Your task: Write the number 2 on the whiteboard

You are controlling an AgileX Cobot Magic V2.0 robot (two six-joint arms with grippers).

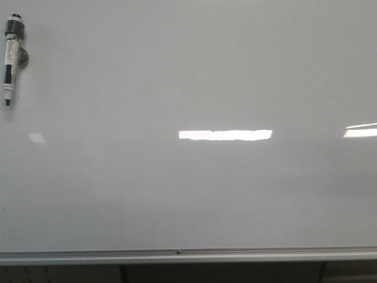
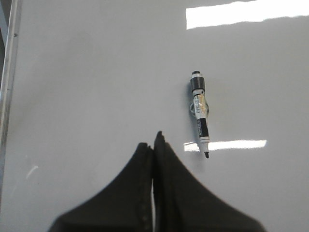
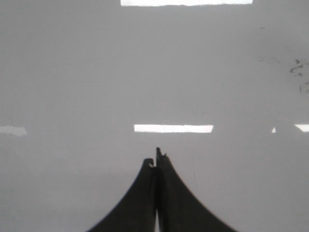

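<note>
The whiteboard [image 1: 194,76] is large, glossy and pale grey, with a silver bottom rail [image 1: 188,255]. No number 2 shows on it in any view. A black and white marker [image 1: 12,56] hangs tip down on a holder at the board's upper left; it also shows in the left wrist view [image 2: 200,113]. My left gripper [image 2: 153,145] is shut and empty, facing the whiteboard [image 2: 96,72]. My right gripper [image 3: 154,157] is shut and empty, facing a bare part of the whiteboard [image 3: 96,72]. Neither gripper shows in the front view.
Bright rectangular light reflections [image 1: 225,135] lie across the board. Faint dark smudges [image 3: 297,70] show in the right wrist view. The board's metal side edge [image 2: 8,72] shows in the left wrist view. Dark supports [image 1: 123,273] stand below the rail.
</note>
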